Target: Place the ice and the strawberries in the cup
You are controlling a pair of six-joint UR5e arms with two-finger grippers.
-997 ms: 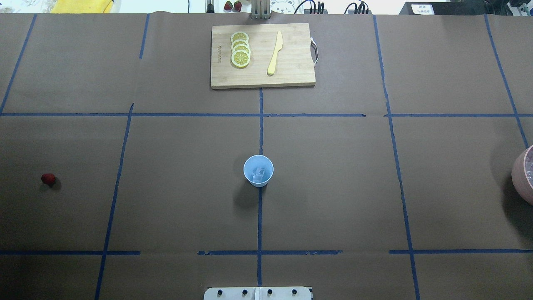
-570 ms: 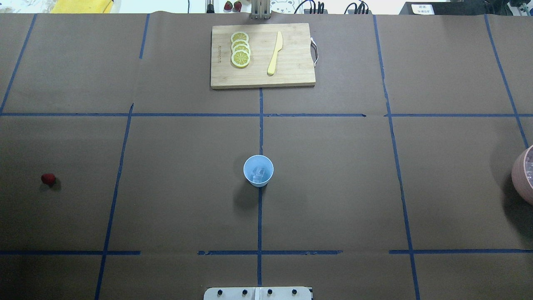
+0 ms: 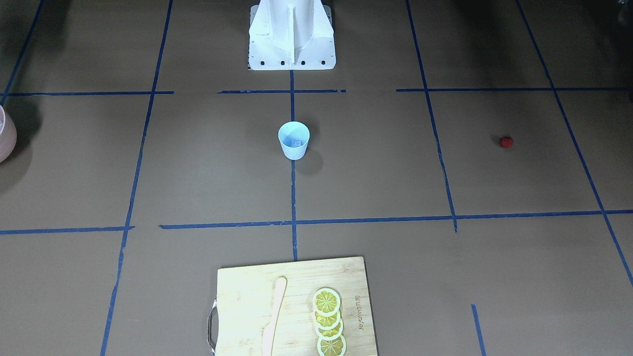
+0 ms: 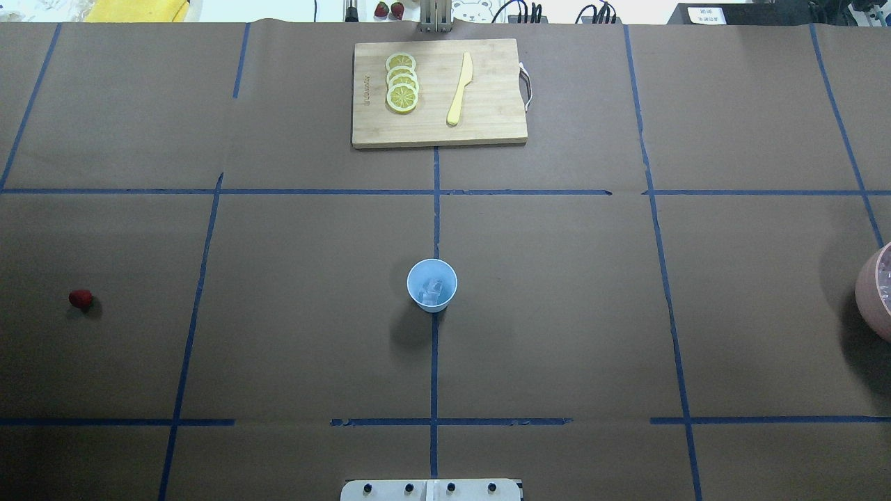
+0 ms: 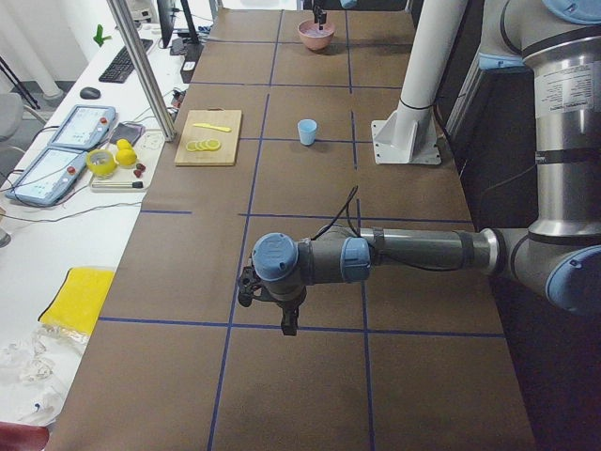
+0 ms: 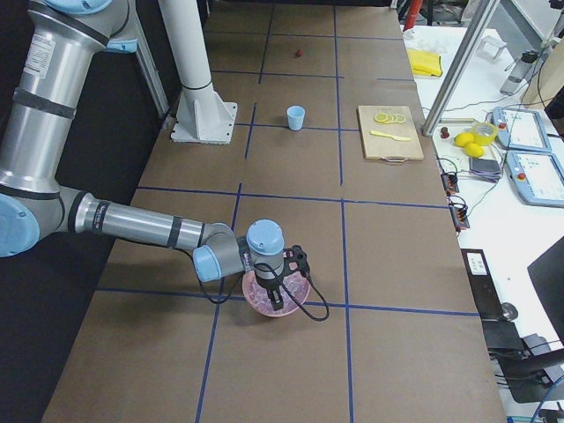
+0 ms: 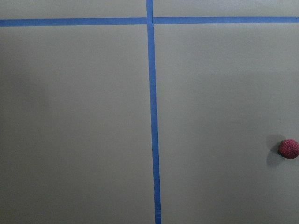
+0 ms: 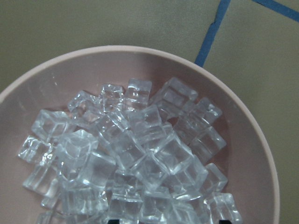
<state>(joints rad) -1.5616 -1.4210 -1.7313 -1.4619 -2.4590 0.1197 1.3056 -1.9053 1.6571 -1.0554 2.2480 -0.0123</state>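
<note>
The light blue cup (image 4: 431,285) (image 3: 293,140) stands upright at the table's middle with ice (image 4: 435,289) inside it. A single red strawberry (image 4: 80,298) (image 3: 506,142) lies alone on the robot's far left, and it shows at the right edge of the left wrist view (image 7: 288,149). My left gripper (image 5: 286,318) hangs above the table near that end; it is wide open. My right gripper (image 6: 275,298) hovers over the pink bowl (image 8: 261,140), which is heaped with ice cubes (image 8: 135,154). Its dark fingertips (image 8: 111,220) peek in apart, holding nothing.
A wooden cutting board (image 4: 438,92) at the far middle carries lemon slices (image 4: 401,82) and a yellow knife (image 4: 459,88). The pink bowl (image 4: 876,292) sits at the table's right edge. The robot's white base (image 3: 292,34) is on the near side of the cup.
</note>
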